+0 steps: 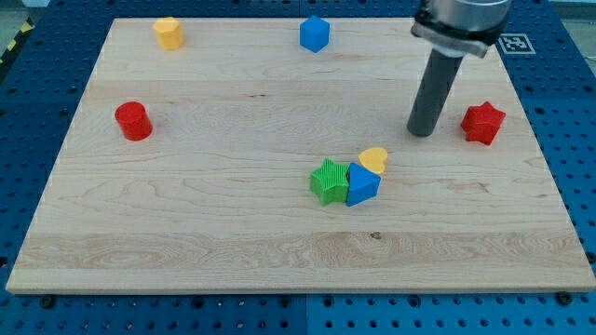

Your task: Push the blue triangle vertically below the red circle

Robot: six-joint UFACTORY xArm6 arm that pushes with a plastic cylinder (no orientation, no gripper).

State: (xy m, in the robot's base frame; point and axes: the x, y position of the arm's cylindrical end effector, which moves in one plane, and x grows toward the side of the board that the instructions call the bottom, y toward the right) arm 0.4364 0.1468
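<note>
The blue triangle [362,184] lies right of the board's middle, touching a green star [329,180] on its left and a yellow heart [374,159] at its upper right. The red circle [133,121] stands far off at the view's left. My tip [422,131] rests on the board up and to the right of the blue triangle, apart from it and from the yellow heart.
A red star [482,122] sits near the right edge, right of my tip. A yellow block [169,33] and a blue hexagonal block [315,33] sit near the top edge. The wooden board [186,233] lies on a blue perforated table.
</note>
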